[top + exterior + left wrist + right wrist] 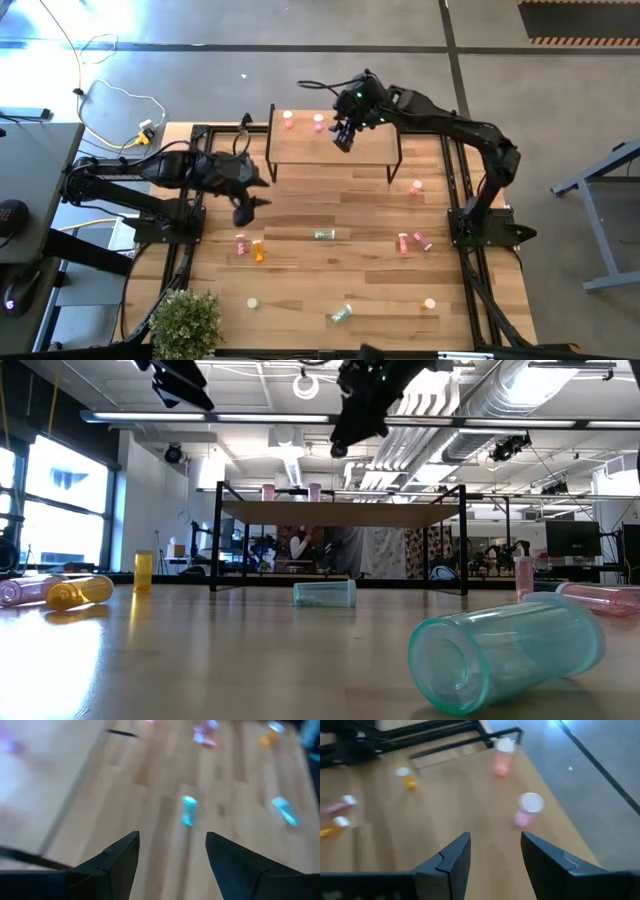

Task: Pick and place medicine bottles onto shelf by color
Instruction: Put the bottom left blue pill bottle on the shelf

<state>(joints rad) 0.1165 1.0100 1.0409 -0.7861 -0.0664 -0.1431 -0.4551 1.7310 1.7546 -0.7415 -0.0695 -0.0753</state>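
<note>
The shelf (330, 148) stands at the table's far side on thin black legs. Two pink bottles (289, 120) (319, 122) stand upright on its far left part, also seen in the right wrist view (527, 809) (504, 756). My right gripper (343, 136) (495, 837) hovers open and empty above the shelf, just right of them. My left gripper (245, 210) (172, 837) is open and empty above the table's left half. A teal bottle (324, 235) (188, 810) lies on its side ahead of it.
More bottles lie scattered on the plank table: pink (241, 243) and orange (259, 250) on the left, three pink ones (417, 186) (403, 243) (422, 241) on the right, teal (342, 314) and orange (429, 303) near the front. A potted plant (185, 322) sits at the near left corner.
</note>
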